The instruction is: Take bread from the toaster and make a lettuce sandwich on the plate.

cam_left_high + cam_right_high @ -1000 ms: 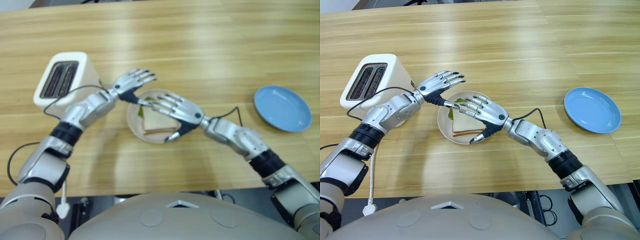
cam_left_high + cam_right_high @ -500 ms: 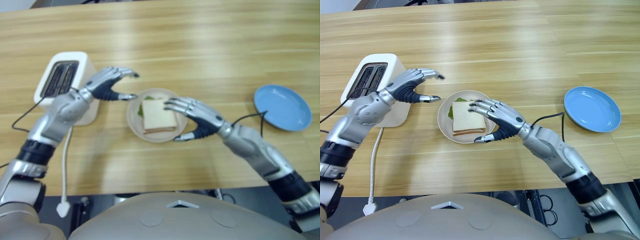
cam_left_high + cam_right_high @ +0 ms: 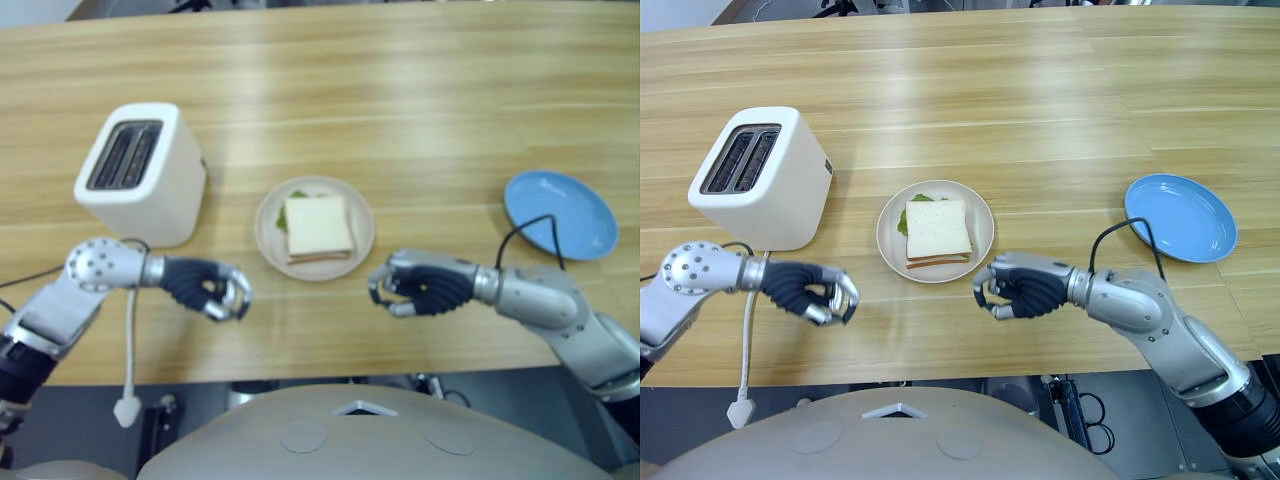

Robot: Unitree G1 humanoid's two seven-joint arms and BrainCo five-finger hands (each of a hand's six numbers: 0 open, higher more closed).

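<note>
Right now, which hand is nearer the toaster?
Left. The left hand sits curled just in front of the toaster, toward the near table edge; the right hand is in front of the sandwich plate, farther right.

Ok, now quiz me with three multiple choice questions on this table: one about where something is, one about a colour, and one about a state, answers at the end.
1. On which side of the sandwich does the toaster stand?
A. The robot's right
B. The robot's left
C. Between the sandwich and the robot

2. What colour is the empty plate?
A. Red
B. Green
C. Blue

3. What state are the left robot hand and the right robot hand in?
A. Fingers curled, holding nothing
B. Flat open on the table
C. Each gripping a bread slice

Answers:
1. B, since the toaster sits toward the left edge of the view, with the sandwich near the middle.
2. C, since the empty plate is plainly blue.
3. A, since both hands show curled fingers with nothing inside.
</note>
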